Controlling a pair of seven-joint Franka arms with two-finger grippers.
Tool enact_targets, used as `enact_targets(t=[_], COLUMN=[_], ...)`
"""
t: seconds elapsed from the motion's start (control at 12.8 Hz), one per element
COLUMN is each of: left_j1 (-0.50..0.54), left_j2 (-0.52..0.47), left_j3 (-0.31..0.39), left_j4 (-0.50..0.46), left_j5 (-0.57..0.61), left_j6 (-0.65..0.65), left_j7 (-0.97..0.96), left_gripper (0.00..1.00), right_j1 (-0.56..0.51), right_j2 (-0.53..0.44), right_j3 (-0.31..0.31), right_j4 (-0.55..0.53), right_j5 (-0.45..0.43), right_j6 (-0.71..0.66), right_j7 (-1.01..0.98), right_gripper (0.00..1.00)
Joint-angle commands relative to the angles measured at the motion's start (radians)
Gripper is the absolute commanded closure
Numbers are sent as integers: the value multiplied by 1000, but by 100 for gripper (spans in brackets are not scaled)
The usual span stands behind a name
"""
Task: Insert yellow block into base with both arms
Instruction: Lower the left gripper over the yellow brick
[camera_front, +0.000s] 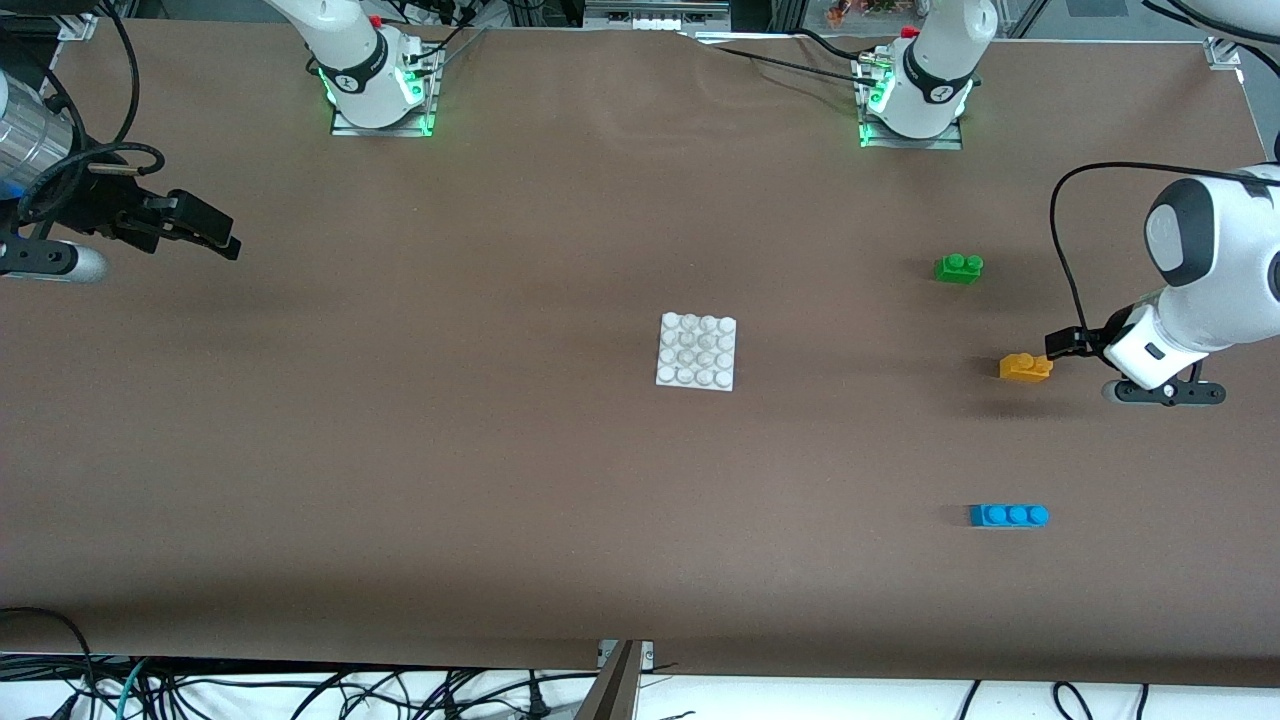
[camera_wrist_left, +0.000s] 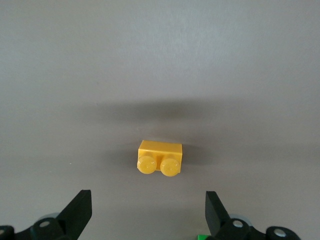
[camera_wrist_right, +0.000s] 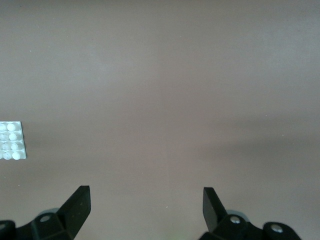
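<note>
The brown table (camera_front: 400, 450) carries the base, a flat square white plastic plate (camera_front: 697, 351) with a 4x4 stud grid, at its middle. The right arm waits, its black two-finger right gripper (camera_front: 205, 232) spread wide over that arm's end of the table. The left gripper (camera_front: 1062, 343) (fingers likewise apart) hangs just beside the yellow block, a small orange-yellow two-stud brick (camera_front: 1025, 367), lying between a green two-stud brick (camera_front: 958, 268) and a blue three-stud brick (camera_front: 1008, 515)
</note>
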Motion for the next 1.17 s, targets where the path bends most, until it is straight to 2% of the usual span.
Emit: enact_targets(t=[0.0,0.23,0.39,0.62,0.7,1.09], left_j1=[-3,-5,-3,12,14,18], left_j2=[18,35,38,38,38,66], left_j3=[-2,-2,-2,-2,-2,-2], left_j4=[-14,-25,-65,-210,-229,-229], left_j5=[13,19,16,16,16,16], left_j6=[13,39,82,293,316,364], left_j7=[20,43,95,103,103,182], left_gripper=[0,0,0,0,0,0], right_j1=[-17,-15,-18,-18,-17,-14], right_j2=[-1,1,-1,1,-1,1], right_j3=[16,17,16,16,16,16], right_j4=[13,19,21,21,21,21], right_j5=[-9,-9,-9,-7,-10,-7], right_j6=[-3,4,7,-2,0,9], right_j7=[-26,-22,-19,14,14,20], right_gripper=[1,1,1,1,1,1])
